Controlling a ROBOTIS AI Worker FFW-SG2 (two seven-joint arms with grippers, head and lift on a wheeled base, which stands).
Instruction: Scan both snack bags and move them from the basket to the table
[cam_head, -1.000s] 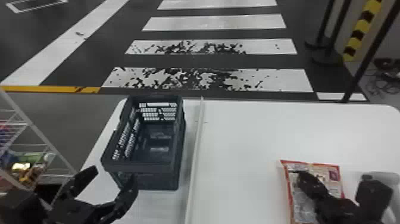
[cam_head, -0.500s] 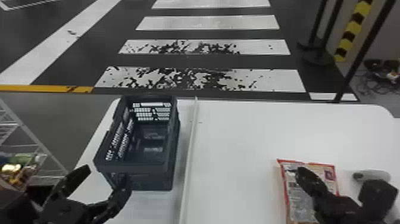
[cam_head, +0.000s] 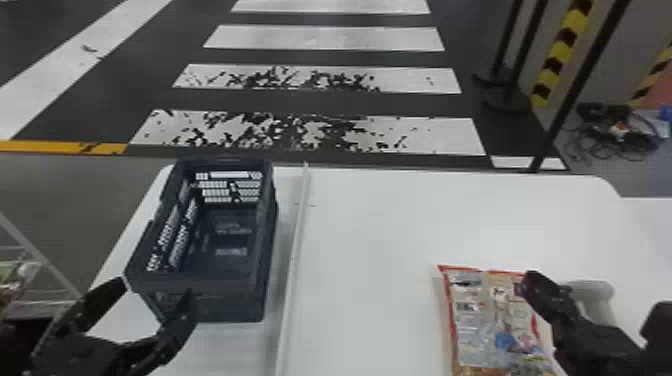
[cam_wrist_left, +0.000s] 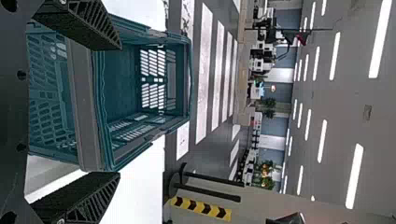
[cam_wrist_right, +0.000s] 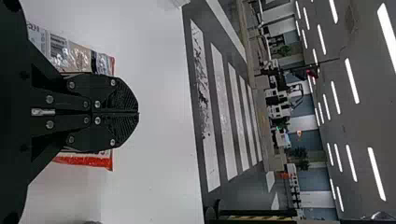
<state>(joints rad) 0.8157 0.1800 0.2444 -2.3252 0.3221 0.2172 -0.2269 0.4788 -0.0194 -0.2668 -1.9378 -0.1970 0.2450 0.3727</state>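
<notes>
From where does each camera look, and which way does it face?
Head view: robot's head, facing down at basket, snack bag; shows left hand, right hand.
Left wrist view: left wrist, facing across basket to striped floor; shows open left hand.
Right wrist view: right wrist, facing past snack bag; shows closed right hand.
Head and left wrist share basket; head and right, snack bag.

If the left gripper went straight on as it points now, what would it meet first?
Most likely the dark slotted plastic basket: the left gripper points at its near end, though the gap is hard to judge.
</notes>
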